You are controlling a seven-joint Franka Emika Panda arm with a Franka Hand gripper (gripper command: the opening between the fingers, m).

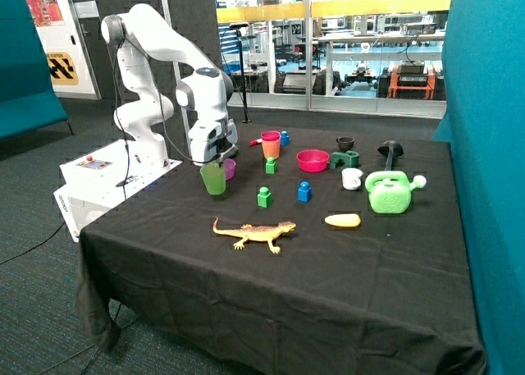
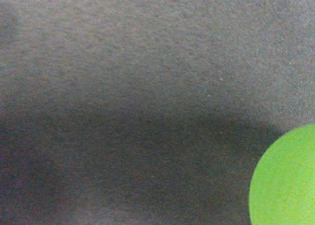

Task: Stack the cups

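The green cup (image 1: 213, 179) is upright near the table edge closest to the robot's base, directly under my gripper (image 1: 220, 157). The gripper is at the cup's rim; I cannot tell whether it holds the cup. In the wrist view only a round green part of the cup (image 2: 285, 180) shows at one corner, over black cloth. Further back, a magenta cup (image 1: 271, 136) appears nested inside a yellow one (image 1: 271, 150), which looks orange.
A purple bowl (image 1: 230, 168) is just behind the green cup. On the black cloth (image 1: 164, 252) are a pink bowl (image 1: 312, 159), black cup (image 1: 345, 143), white mug (image 1: 351, 178), green watering can (image 1: 391, 192), toy lizard (image 1: 254, 231), and green (image 1: 264, 196) and blue (image 1: 304, 191) blocks.
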